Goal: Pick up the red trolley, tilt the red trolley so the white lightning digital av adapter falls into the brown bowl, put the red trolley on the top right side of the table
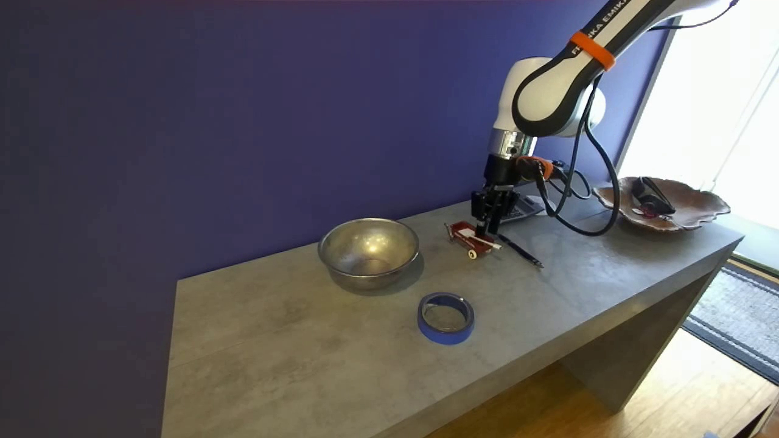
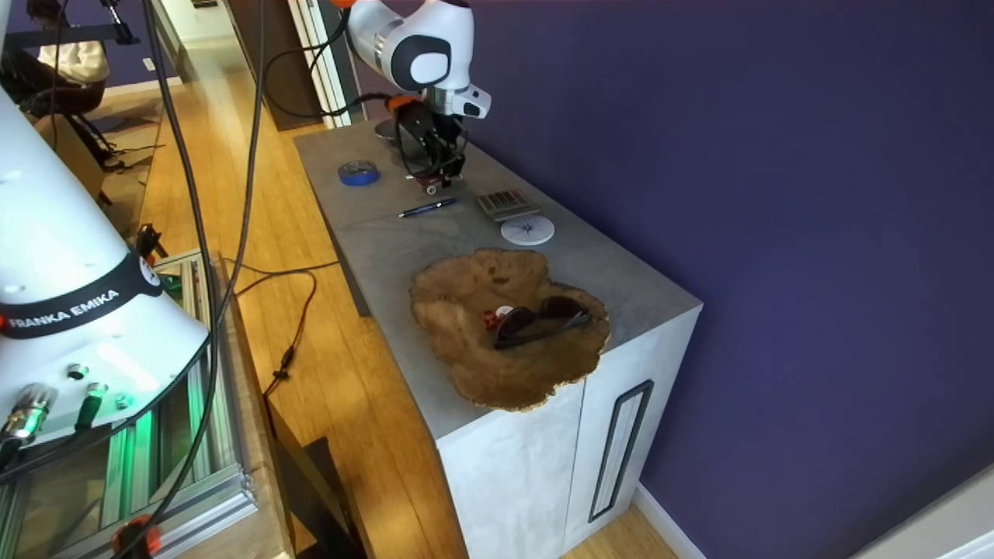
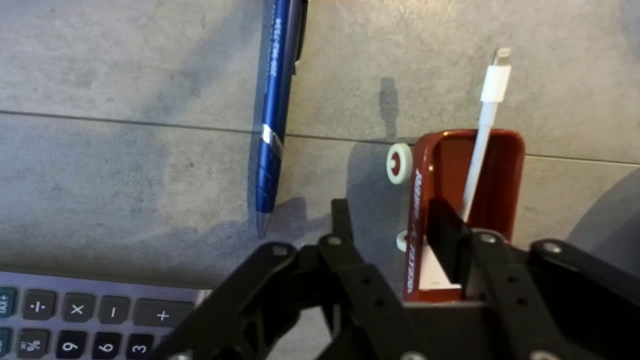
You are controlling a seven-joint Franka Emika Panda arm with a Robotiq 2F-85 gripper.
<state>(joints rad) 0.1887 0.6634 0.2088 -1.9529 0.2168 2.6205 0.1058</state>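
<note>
The gripper (image 3: 393, 215) has its fingers spread on either side of one long wall of the red toy wagon (image 3: 492, 200): one finger over the tray, the other outside and apart from the wall. The wagon sits below it on the counter (image 1: 274, 340), by my judgement not yet held. The straddle looks meant for a pinch on that thin wall, leaving the tray free to tip. The white Lightning adapter (image 3: 478, 155) lies lengthwise in the tray, its plug jutting over the end farther from the gripper; that overhang might let it slip out early. The brown wavy-rimmed bowl (image 2: 454, 310) is well apart from the gripper, beyond the ballpoint pen (image 3: 276, 110) and the calculator (image 2: 506, 205) near it. Sunglasses (image 2: 516, 320) in the bowl may crowd the landing spot.

In the wrist view the inner finger covers part of the adapter's box end; whether it touches box or wall, I cannot tell. The wagon's handle (image 1: 448, 232), a thin stalk in an exterior view, is lost behind the gripper there. The red item beside the sunglasses is too small to name.
</note>
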